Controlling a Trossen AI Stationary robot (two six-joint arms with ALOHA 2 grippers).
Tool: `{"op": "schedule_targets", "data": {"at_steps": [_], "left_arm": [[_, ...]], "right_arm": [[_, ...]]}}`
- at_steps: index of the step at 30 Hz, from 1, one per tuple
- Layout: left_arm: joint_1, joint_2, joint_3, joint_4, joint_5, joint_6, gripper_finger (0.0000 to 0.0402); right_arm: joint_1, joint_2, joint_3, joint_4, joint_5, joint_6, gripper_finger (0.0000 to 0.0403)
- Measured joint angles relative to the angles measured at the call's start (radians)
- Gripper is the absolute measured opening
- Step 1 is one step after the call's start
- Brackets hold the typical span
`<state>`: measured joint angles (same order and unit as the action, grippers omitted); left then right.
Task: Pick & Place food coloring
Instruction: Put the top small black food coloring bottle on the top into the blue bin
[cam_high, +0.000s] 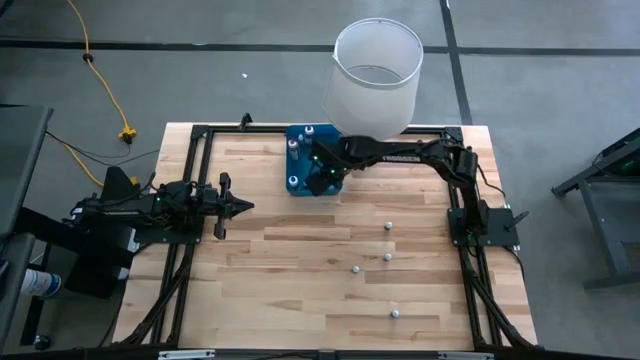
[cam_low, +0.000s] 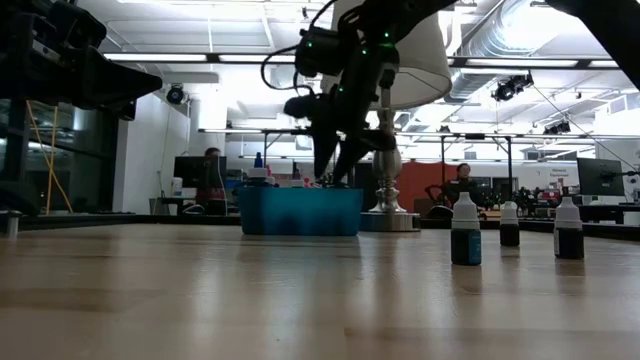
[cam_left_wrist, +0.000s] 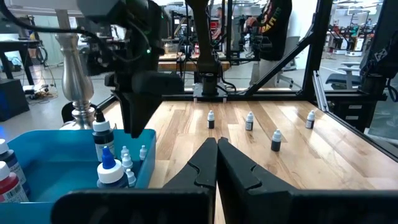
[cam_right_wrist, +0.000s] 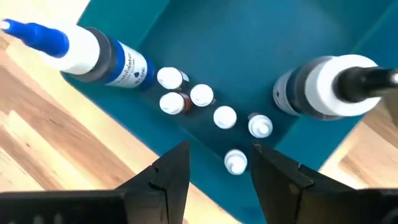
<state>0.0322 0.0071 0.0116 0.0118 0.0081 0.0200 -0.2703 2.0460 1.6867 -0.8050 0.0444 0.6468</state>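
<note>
The food coloring bottles are tiny, with white caps. Several stand in a cluster (cam_right_wrist: 199, 102) on the floor of a blue tray (cam_high: 300, 165) at the table's far edge. Several more stand upright on the bare wood (cam_high: 387, 257), and the left wrist view (cam_left_wrist: 249, 121) and the low view (cam_low: 465, 235) also show them. My right gripper (cam_right_wrist: 219, 152) hangs open over the tray's near side (cam_low: 333, 160), pointing down. One small bottle (cam_right_wrist: 235, 160) sits between its fingers, untouched. My left gripper (cam_high: 240, 207) waits shut at the table's left (cam_left_wrist: 217, 146).
Four larger bottles stand in the tray, one with a blue tip (cam_right_wrist: 93, 50) and one with a dark tip (cam_right_wrist: 329, 87). A tall white lampshade on a metal base (cam_high: 375, 75) stands just behind the tray. Bare wood lies between the tray and the loose bottles.
</note>
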Motion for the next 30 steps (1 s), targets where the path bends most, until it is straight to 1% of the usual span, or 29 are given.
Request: {"op": "schedule_targets", "data": {"at_steps": [4, 8, 12, 15, 20, 23, 26, 30], "left_arm": [[0.000, 0.000, 0.000, 0.000, 0.000, 0.000, 0.0000], [0.000, 0.000, 0.000, 0.000, 0.000, 0.000, 0.0000], [0.000, 0.000, 0.000, 0.000, 0.000, 0.000, 0.0000], [0.000, 0.000, 0.000, 0.000, 0.000, 0.000, 0.0000], [0.000, 0.000, 0.000, 0.000, 0.000, 0.000, 0.0000], [0.000, 0.000, 0.000, 0.000, 0.000, 0.000, 0.0000], [0.000, 0.000, 0.000, 0.000, 0.000, 0.000, 0.0000], [0.000, 0.000, 0.000, 0.000, 0.000, 0.000, 0.0000]], "right_arm": [[0.018, 0.000, 0.040, -0.064, 0.002, 0.000, 0.0150], [0.049, -0.004, 0.083, -0.145, -0.024, -0.001, 0.0153], [0.093, -0.040, 0.083, -0.187, -0.051, -0.019, 0.0152], [0.136, -0.085, 0.064, -0.230, -0.052, -0.029, 0.0150], [0.215, -0.172, -0.007, -0.273, -0.058, -0.063, 0.0151], [0.268, -0.235, -0.077, -0.272, -0.077, -0.086, 0.0149], [0.324, -0.303, -0.170, -0.266, -0.078, -0.086, 0.0150], [0.384, -0.405, -0.325, -0.252, -0.079, -0.034, 0.0151]]}}
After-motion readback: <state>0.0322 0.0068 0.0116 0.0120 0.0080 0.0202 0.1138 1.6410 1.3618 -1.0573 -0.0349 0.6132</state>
